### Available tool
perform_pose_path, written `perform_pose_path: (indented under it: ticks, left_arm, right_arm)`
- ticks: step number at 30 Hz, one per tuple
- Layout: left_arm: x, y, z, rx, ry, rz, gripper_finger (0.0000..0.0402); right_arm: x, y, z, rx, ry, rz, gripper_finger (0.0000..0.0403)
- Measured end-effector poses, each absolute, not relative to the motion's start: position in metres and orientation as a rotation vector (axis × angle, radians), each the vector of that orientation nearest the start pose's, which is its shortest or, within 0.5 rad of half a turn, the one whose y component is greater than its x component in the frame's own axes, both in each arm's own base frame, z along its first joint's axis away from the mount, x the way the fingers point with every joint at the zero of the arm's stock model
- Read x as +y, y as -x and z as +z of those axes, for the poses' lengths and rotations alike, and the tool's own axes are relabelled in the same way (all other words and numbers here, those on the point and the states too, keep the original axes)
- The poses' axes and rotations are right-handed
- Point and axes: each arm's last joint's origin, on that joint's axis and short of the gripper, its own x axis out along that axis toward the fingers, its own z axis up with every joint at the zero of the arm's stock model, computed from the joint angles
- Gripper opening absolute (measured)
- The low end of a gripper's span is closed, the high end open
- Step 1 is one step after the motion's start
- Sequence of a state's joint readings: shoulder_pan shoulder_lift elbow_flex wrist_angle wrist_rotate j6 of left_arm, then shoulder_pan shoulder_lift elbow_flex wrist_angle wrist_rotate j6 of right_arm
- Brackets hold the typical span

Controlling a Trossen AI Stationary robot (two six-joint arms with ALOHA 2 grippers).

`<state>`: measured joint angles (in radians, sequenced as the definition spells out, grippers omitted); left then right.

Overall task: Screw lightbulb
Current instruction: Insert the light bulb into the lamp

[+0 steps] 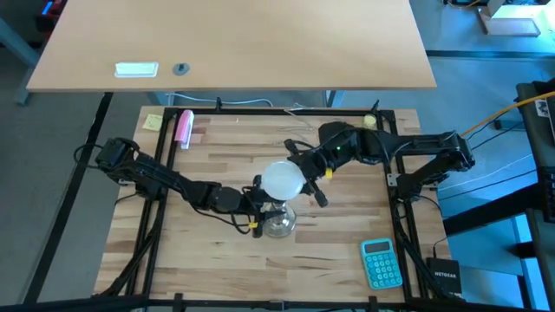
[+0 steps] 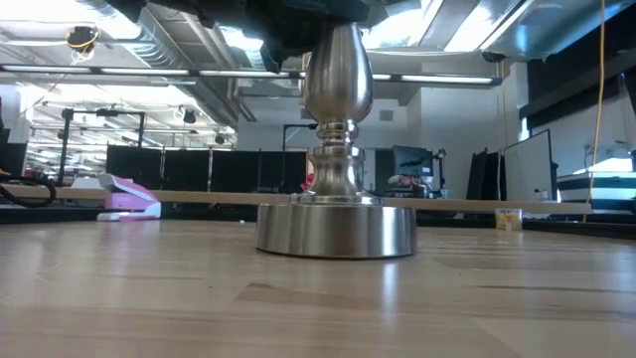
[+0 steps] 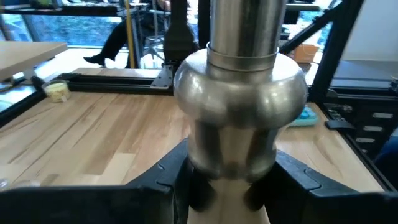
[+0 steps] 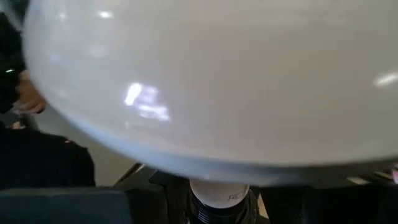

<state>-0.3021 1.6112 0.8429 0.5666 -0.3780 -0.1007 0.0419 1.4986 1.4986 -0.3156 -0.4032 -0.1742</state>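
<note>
The white frosted lightbulb [image 1: 282, 179] stands globe up over the silver lamp stand [image 1: 279, 223], whose round base [image 2: 336, 229] rests on the wooden table. In the right wrist view the globe [image 4: 211, 81] fills the picture and its narrow neck [image 4: 217, 193] points down. My right gripper [image 1: 303, 176] reaches in from the table's right and is shut on the bulb. Coming from the left, my left gripper [image 1: 260, 212] is shut on the stand's stem. I cannot tell whether the bulb's base is inside the socket. My left gripper pinches the stand's stem below its bulge [image 3: 230, 158] between its two fingers [image 3: 168, 183], coming nearly level from the table's left. The stand is upright with its base flat on the table. My right gripper holds the bulb by its neck, below the globe, reaching in from the table's right and slanting slightly down. The fingers show below the globe in the right wrist view. The bulb is upright, neck down, over the stand.
A blue calculator [image 1: 381, 263] lies near the front right corner. A pink object [image 1: 184, 127] and a yellow note [image 1: 153, 121] lie at the far left, a small yellow item [image 1: 371, 121] at the far right. A black frame [image 1: 260, 110] borders the table.
</note>
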Motion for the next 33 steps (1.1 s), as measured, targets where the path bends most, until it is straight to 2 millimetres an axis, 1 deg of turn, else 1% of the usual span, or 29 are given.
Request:
perform_pose_path:
  ticks: [6, 9, 12, 16, 23, 25, 33]
  left_arm:
    - [-0.087, -0.329, 0.223, 0.16, 0.066, 0.239, 0.0131]
    - [-0.089, -0.331, 0.227, 0.159, 0.06, 0.295, 0.0131]
    - [-0.091, -0.331, 0.229, 0.186, 0.017, 0.365, 0.0131]
    - [-0.09, -0.333, 0.229, 0.189, 0.021, 0.449, 0.0131]
    - [-0.091, -0.338, 0.229, 0.167, 0.047, 0.551, 0.013]
    - [-0.092, -0.341, 0.229, 0.166, 0.051, 0.564, 0.0129]
    - [-0.092, -0.347, 0.229, 0.171, 0.051, 0.582, 0.0129]
  right_arm:
    - [0.022, -0.337, 0.396, 0.307, 0.034, 0.303, 0.0156]
    - [0.027, -0.336, 0.395, 0.321, 0.028, 0.229, 0.0156]
    - [0.033, -0.336, 0.394, 0.335, 0.029, 0.171, 0.0156]
    - [0.04, -0.336, 0.393, 0.339, 0.008, 0.087, 0.0156]
    - [0.057, -0.333, 0.393, 0.331, 0.028, -0.109, 0.0156]
    - [0.062, -0.331, 0.392, 0.328, 0.039, -0.14, 0.0156]
    - [0.061, -0.331, 0.392, 0.331, 0.003, -0.19, 0.0156]
